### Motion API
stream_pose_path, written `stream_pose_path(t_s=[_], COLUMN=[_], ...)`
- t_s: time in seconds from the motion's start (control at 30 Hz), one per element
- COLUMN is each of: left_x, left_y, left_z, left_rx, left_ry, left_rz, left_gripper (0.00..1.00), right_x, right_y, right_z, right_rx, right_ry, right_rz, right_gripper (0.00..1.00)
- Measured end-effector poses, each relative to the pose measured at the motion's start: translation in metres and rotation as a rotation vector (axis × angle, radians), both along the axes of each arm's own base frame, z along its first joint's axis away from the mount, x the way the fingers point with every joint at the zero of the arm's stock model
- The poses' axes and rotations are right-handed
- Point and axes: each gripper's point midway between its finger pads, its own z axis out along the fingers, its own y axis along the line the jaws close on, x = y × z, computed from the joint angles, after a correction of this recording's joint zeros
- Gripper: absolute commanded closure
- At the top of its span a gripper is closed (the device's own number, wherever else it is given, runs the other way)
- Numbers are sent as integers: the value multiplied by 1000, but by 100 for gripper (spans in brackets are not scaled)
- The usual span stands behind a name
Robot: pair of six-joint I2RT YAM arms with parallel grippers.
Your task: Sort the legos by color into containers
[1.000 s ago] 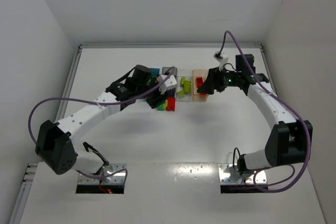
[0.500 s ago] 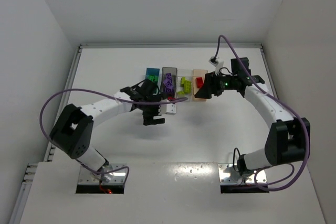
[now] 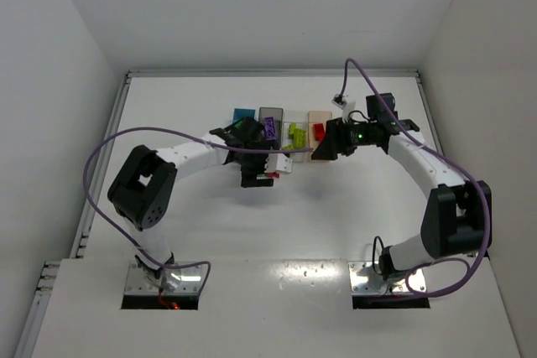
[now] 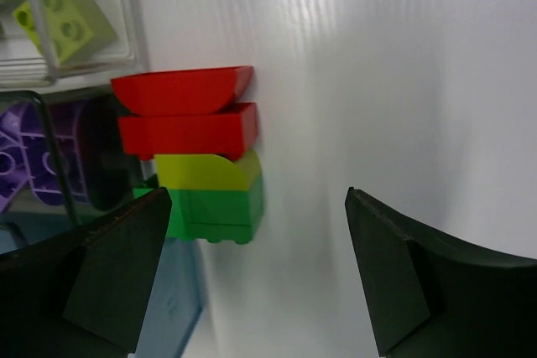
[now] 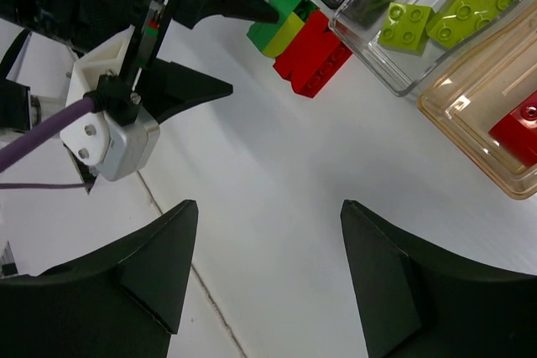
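Note:
A stack of legos lies on the table against the bins' near side: two red bricks (image 4: 186, 113), a yellow-green one (image 4: 205, 171) and a green one (image 4: 216, 207). My left gripper (image 4: 258, 194) is open beside the stack, which lies next to its left finger, and holds nothing. In the top view the left gripper (image 3: 257, 175) sits just in front of the dark grey bin (image 3: 270, 115). My right gripper (image 5: 268, 204) is open and empty over bare table, near the tan bin (image 5: 470, 123). The tan bin holds a red brick (image 5: 520, 130).
The blue bin (image 3: 243, 114), dark grey bin, clear bin (image 3: 295, 136) and tan bin (image 3: 319, 121) stand in a row mid-table. A purple brick (image 4: 42, 157) lies in the dark grey bin, and yellow-green bricks (image 5: 407, 18) in the clear one. Purple cables loop over both arms.
My left gripper has opened wide and come off the bins toward the near side, coming down to the brick stack on the table. The left arm has folded in. The right gripper barely moved.

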Motion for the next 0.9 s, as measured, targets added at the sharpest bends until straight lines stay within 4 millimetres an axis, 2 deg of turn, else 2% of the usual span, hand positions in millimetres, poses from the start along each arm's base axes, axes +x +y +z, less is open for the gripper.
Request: stream_pose_path(t_s=[0.2,0.37,0.77,0.9], left_x=[25,38,35,35], left_y=[-5,-5,-7,-7], left_z=[0,-5,-23,-26], left_rx=[-34,-45,-42,-38], left_ry=[-6,5,57,65], left_rz=[29,50,45,45], left_gripper=[8,8,8,15], right_x=[-1,-2,1,2], right_y=[0,-1,-2,-3], right_z=[-4,-6,-17,-18], right_rx=[-5,-7,-14,-15], right_ry=[14,23,64,64], right_rz=[3,3,-1,-4], right_gripper=[31,31,31,31])
